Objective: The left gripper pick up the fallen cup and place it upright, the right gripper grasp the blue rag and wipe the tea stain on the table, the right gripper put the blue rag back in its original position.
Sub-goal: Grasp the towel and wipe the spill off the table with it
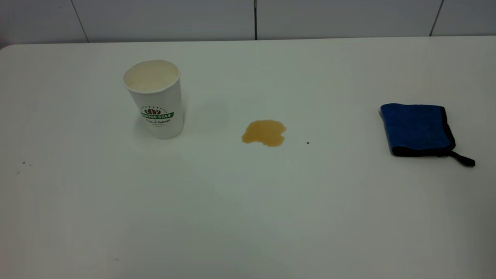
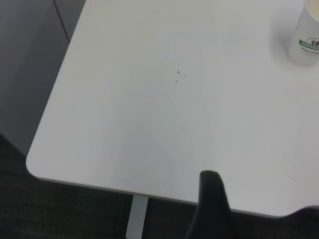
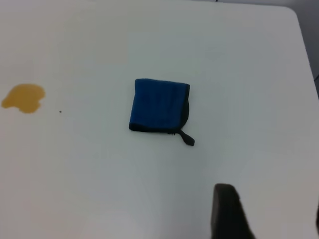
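Observation:
The white paper cup (image 1: 155, 99) with the green and brown logo stands upright on the white table (image 1: 248, 201), left of centre; it also shows in the left wrist view (image 2: 306, 42). The amber tea stain (image 1: 264, 133) lies mid-table and shows in the right wrist view (image 3: 23, 97). The folded blue rag (image 1: 418, 130) lies flat at the right, loop tab toward the front; it also shows in the right wrist view (image 3: 158, 106). Neither gripper shows in the exterior view. My left gripper (image 2: 266, 201) hovers open and empty over the table's near left corner. My right gripper (image 3: 271, 211) hovers open and empty, short of the rag.
A tiny dark speck (image 1: 307, 142) lies right of the stain, and a few specks (image 1: 23, 163) lie at the far left. The table's rounded corner and edge (image 2: 37, 167) drop to dark floor in the left wrist view. A tiled wall (image 1: 248, 19) runs behind the table.

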Action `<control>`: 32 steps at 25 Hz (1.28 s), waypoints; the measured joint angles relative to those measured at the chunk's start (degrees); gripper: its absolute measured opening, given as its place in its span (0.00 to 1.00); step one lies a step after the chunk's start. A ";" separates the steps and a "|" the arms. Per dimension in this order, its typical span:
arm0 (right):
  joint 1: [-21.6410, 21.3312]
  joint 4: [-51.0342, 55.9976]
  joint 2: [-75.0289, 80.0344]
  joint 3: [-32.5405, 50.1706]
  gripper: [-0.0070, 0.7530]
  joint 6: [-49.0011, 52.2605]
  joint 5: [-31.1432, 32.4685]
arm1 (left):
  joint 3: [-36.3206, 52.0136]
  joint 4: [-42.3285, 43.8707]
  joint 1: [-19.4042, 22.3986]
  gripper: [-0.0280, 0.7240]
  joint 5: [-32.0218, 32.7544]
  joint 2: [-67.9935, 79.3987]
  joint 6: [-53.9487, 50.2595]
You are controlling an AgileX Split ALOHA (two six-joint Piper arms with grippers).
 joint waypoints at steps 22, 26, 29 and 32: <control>0.41 11.44 94.64 -46.00 0.96 -8.66 -4.45 | 0.00 0.00 0.00 0.80 0.00 0.00 0.07; 1.05 11.43 106.70 -56.90 0.96 -8.90 -1.95 | 0.00 0.00 0.00 0.80 0.00 0.00 0.07; 1.10 11.43 112.84 -62.62 0.96 -8.90 -0.94 | 0.00 0.00 0.00 0.80 0.00 0.00 0.07; 1.10 11.19 116.98 -65.97 0.95 -8.90 -1.05 | 0.00 0.00 0.00 0.80 0.00 0.00 0.07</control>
